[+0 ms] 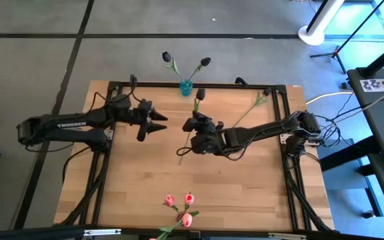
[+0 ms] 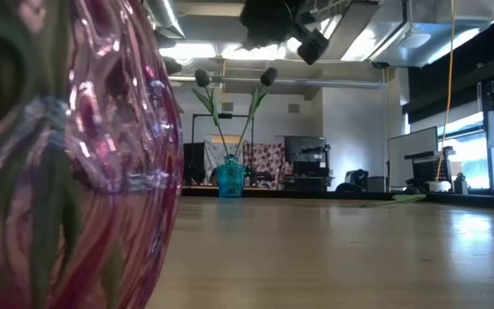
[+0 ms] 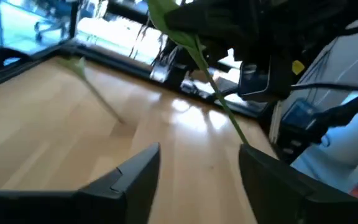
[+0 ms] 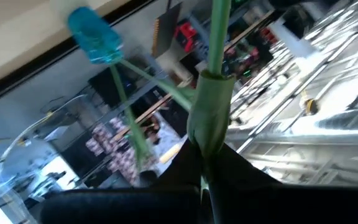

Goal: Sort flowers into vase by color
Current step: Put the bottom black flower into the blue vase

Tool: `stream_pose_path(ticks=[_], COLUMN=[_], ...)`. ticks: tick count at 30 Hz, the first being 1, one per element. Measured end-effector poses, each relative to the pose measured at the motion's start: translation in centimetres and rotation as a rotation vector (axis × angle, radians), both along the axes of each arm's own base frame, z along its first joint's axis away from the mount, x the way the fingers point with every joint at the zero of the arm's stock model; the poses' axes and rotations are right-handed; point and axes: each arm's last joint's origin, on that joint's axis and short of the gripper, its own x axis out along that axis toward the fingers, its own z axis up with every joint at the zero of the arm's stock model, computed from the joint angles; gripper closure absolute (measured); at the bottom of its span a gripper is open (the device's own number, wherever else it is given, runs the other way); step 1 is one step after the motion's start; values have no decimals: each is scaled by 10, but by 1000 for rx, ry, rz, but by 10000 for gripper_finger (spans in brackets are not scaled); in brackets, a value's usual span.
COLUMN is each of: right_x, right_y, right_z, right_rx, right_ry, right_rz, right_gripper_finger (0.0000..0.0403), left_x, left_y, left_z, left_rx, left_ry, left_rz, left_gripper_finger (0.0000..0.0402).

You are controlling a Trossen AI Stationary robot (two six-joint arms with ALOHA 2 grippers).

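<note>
On the wooden table [image 1: 145, 180], the right gripper [image 1: 199, 127] is clamped on a dark-headed flower [image 1: 201, 94], probably mid-stem, near the blue vase [image 1: 187, 87] already holding two. Tilt the stem upright before lowering. The left gripper [image 1: 153, 125] closes in on the held flower, fingers spread, empty

Smooth pale wood table [image 1: 245, 173], glossy pink glass vase [image 2: 67, 154], translucent blue vase [image 1: 187, 87], matt black claw [image 1: 153, 125]
</note>
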Motion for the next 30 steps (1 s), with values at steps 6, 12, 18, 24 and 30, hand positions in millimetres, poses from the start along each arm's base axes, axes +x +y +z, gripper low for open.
stream_pose_path(ticks=[6, 12, 18, 24, 30], right_x=[11, 14, 25, 38, 43], right_y=[-9, -27, -32, -27, -30], right_z=[10, 14, 22, 25, 20], right_rx=[-58, -205, -260, -306, -343], right_ry=[71, 236, 169, 76, 90], right_rz=[139, 122, 185, 332, 377], right_gripper_finger=[398, 398, 398, 398, 398], left_x=[-3, 2, 14, 25, 29], left_y=[-3, -9, -5, -2, 0], left_z=[-13, -10, -18, -22, -19], left_rx=[-52, -145, -165, -243, -270], left_ry=[-178, -282, -307, -352, -416], left_rz=[-22, -45, 105, 12, 1], left_gripper_finger=[190, 190, 190, 190, 190])
